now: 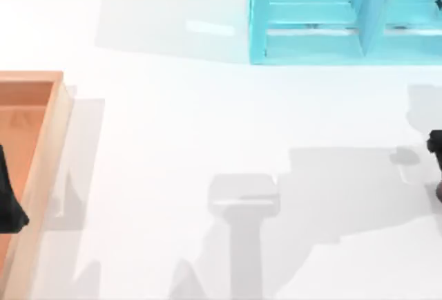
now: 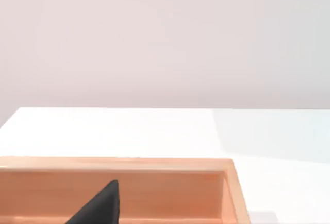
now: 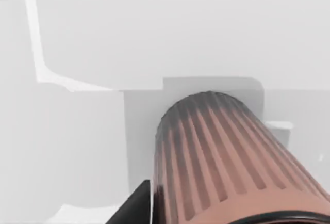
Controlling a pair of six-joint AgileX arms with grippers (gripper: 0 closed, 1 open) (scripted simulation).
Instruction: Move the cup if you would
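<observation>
Risk of slipping: ribbed reddish-brown cup (image 3: 232, 162) close against right tool (image 3: 135, 206), grasp impossible to confirm; could drop onto white surface (image 1: 207, 127).

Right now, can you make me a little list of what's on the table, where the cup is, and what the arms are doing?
cup: ribbed, reddish-brown, close under the right wrist camera
right arm: dark part at the table's right edge
shelf: turquoise, at the table's back
tray: wooden, at the left
left arm: black pointed shape over the tray
table: white
</observation>
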